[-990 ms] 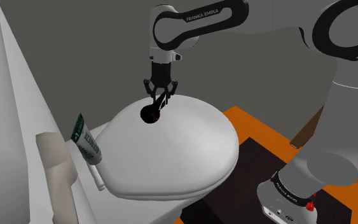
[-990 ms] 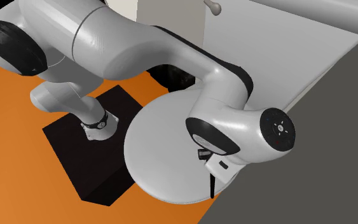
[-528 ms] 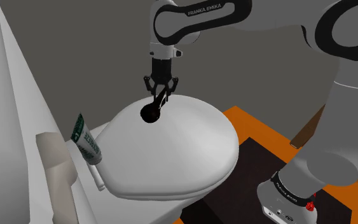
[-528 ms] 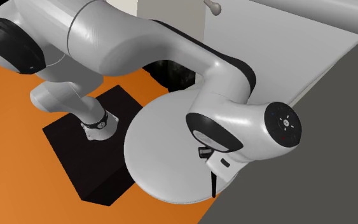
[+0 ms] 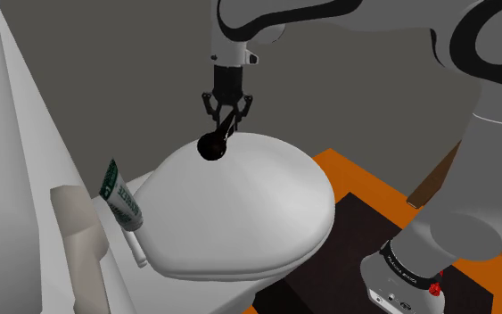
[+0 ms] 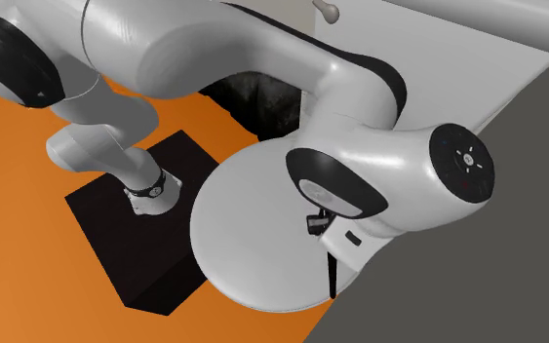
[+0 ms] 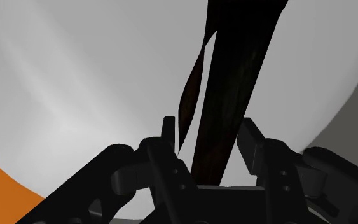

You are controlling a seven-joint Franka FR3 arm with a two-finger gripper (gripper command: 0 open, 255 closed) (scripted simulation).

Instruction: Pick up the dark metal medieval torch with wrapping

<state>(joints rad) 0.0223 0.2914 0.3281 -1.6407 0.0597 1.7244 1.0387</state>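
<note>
The torch is a dark, nearly black stick with a round head at its lower end. It hangs tilted from my gripper over the far part of the white toilet lid. In the wrist view its shaft, with a thin loose strip of wrapping beside it, runs out between my fingers, which clasp it on both sides. In the second exterior view the torch shows as a thin dark rod below the white wrist, over the lid's edge.
A green-and-white tube leans at the lid's near left side, beside a grey tank. A dark grey wall stands behind. My black stand rests on an orange floor.
The arm has risen, carrying the torch upward. Its round head now sits higher over the lid's far part than a second ago.
</note>
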